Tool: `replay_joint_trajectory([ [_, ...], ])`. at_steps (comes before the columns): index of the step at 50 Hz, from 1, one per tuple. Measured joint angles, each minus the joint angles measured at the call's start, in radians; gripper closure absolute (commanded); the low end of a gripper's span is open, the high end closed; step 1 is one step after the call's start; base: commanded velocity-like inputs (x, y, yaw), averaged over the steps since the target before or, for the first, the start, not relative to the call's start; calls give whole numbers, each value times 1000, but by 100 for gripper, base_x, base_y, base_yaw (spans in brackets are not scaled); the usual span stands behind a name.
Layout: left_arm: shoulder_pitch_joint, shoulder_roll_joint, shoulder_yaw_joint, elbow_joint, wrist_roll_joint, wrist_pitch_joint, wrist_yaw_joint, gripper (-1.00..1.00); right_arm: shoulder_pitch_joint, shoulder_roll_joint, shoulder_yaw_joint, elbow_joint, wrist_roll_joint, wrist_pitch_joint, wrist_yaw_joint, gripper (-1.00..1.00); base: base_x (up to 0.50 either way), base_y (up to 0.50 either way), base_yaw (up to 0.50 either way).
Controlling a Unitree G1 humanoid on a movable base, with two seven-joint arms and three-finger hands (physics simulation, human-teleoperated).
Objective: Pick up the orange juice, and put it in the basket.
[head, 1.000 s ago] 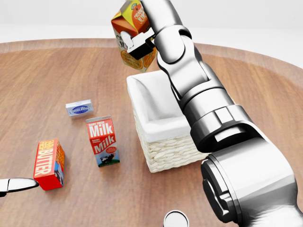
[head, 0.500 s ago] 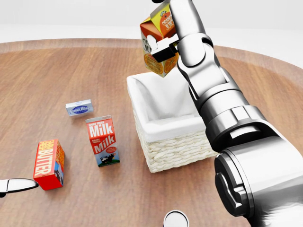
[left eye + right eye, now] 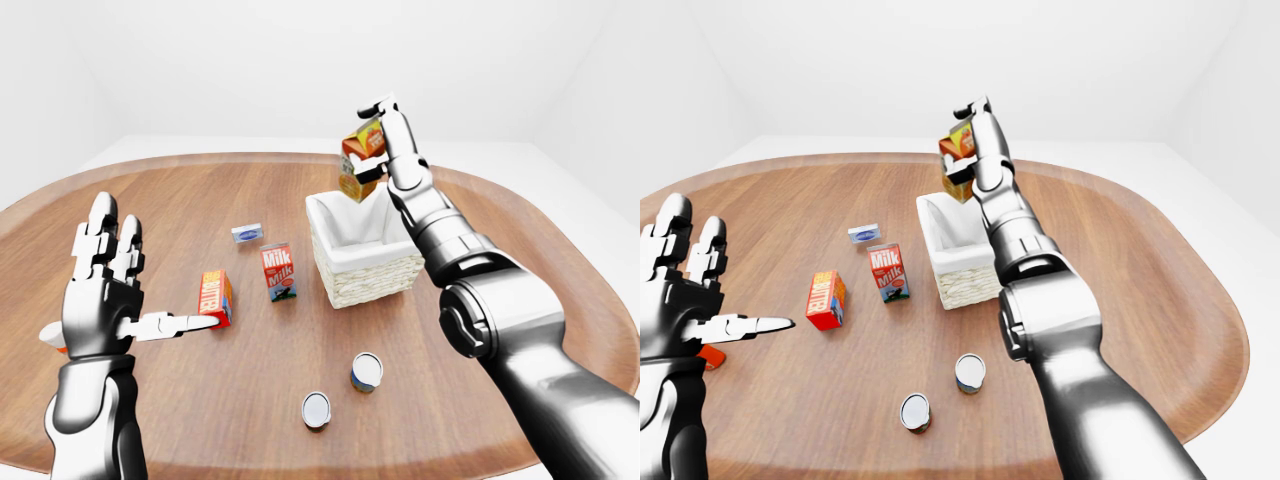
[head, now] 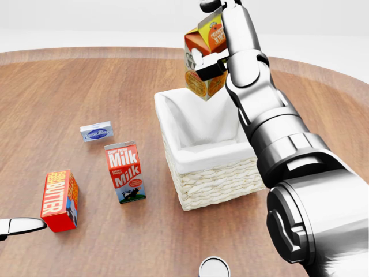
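Right hand (image 4: 214, 55) clamped on the orange juice (image 4: 203, 60), carton tilted, held in the air over the top edge of the basket (image 4: 210, 179) in the head view, not yet inside; the drop lies straight down into the white lining. Left hand (image 3: 105, 290) fingers spread, holding nothing, well apart over the desk (image 4: 69, 92). Right fingers mostly hidden behind carton and wrist.

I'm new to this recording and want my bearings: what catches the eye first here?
The right hand grips an orange juice carton in the air, above the far rim of the white-lined wicker basket at the head view's centre. Left of the basket, on the wooden table, stand a milk carton and a red butter box.
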Motion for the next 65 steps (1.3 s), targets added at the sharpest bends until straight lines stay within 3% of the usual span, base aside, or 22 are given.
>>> replay_joint_trajectory([
  [65, -2, 2, -3, 8, -3, 0, 1, -100, 100, 31, -59, 38, -88, 0, -114, 100, 0, 0, 0],
])
